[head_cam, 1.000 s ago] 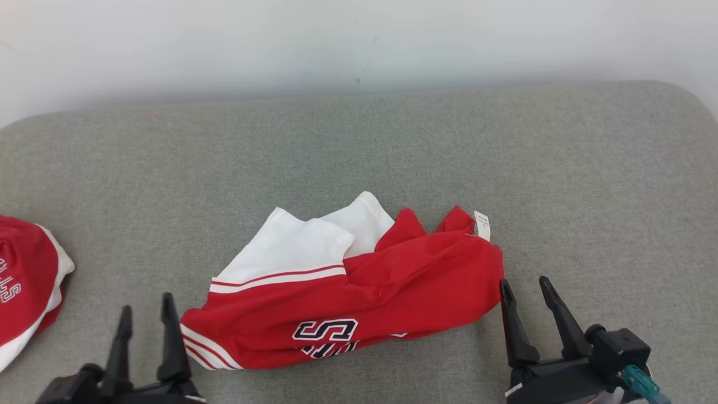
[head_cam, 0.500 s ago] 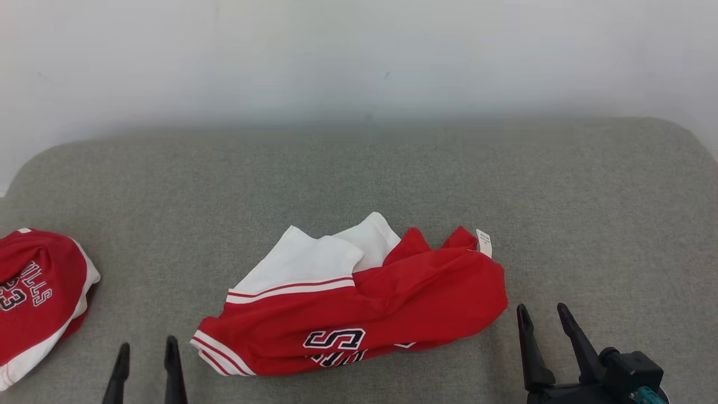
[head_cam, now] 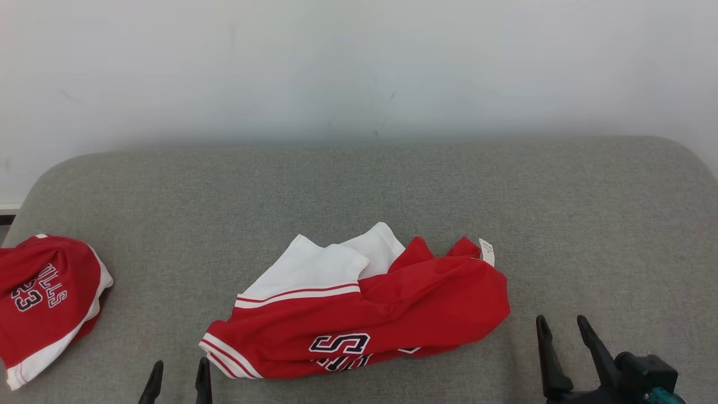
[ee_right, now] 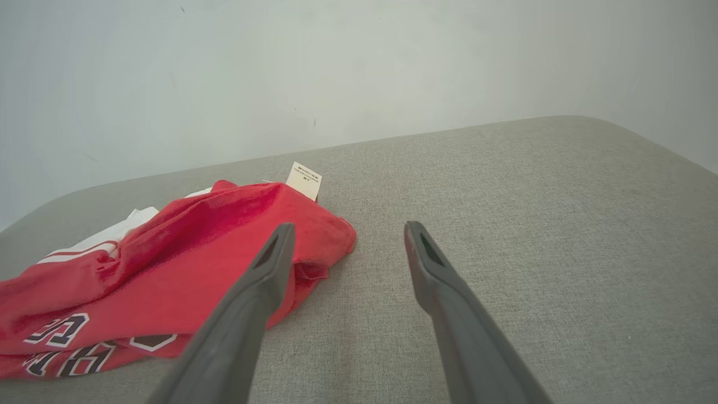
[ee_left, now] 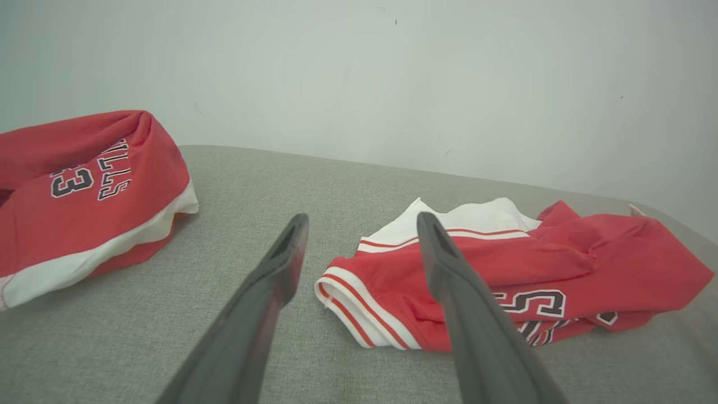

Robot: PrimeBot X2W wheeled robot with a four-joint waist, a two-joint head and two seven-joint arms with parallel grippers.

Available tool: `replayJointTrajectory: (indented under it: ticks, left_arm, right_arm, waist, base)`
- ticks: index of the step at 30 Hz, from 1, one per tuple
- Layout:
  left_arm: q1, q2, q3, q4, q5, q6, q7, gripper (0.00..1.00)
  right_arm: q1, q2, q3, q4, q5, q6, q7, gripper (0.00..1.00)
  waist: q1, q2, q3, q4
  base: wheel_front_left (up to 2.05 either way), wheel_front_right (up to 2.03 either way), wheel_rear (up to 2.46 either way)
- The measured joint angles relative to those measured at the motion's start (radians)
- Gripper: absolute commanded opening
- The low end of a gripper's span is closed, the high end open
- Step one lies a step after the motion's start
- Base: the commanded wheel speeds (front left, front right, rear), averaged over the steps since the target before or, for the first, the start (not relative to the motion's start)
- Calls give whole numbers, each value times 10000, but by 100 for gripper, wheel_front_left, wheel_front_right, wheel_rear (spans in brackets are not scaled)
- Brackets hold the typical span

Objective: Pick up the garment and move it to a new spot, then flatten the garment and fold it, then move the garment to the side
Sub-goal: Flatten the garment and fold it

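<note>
A crumpled red and white garment (head_cam: 359, 314) is seen lying in the lower middle of the head view, on a grey fabric-covered surface (head_cam: 589, 224) that is backed by a pale wall (head_cam: 359, 67). Its white part with red stripes is turned towards the upper left, its red part is spread towards the right, and dark outlined lettering is shown along its lower edge. A small white label (head_cam: 487, 251) is seen sticking up at the garment's upper right corner. A second garment (head_cam: 47, 303), red with a white band and marked with letters and the number 23, is bunched at the left edge of the frame, well apart from the first. The left tool (head_cam: 180, 366) is seen at the bottom edge, just beside the striped lower left corner of the garment, with its two dark fingers spread and nothing between them. In the left wrist view that striped corner is framed between and behind the parted fingers (ee_left: 449, 264). The right tool (head_cam: 561, 324) is placed at the lower right, near the red end of the garment but apart from it, its fingers likewise held wide with nothing gripped. In the right wrist view the red end is seen reaching behind the left finger into the gap between the spread fingers (ee_right: 426, 264), with the label above it, and bare grey fabric is seen in the rest of the gap.
</note>
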State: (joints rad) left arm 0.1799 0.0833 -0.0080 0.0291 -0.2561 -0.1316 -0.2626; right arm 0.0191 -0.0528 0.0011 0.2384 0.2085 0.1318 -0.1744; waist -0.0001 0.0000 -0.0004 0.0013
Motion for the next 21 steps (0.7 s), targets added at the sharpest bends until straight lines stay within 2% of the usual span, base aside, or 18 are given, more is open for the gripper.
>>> replayJointTrajectory:
  ticks: [5, 13, 21]
  left_arm:
    - [-10, 4, -140, -2, -13, 0, 0, 100]
    - [-177, 23, -343, -33, -188, 0, 0, 100]
    - [-639, 17, -619, -56, -205, 0, 0, 100]
  right_arm:
    - [-628, -186, -318, 25, -79, 0, 943, 100]
    - [-2148, -360, -1248, 646, -453, 0, 3866, 100]
    - [-3555, -554, -1409, 1503, -715, 0, 5367, 100]
  waist:
    - [1, 0, 18, 60]
    - [1, 0, 291, 287]
    - [2, 1, 916, 623]
  base:
    - [0, 0, 0]
    - [0, 0, 0]
    - [0, 0, 0]
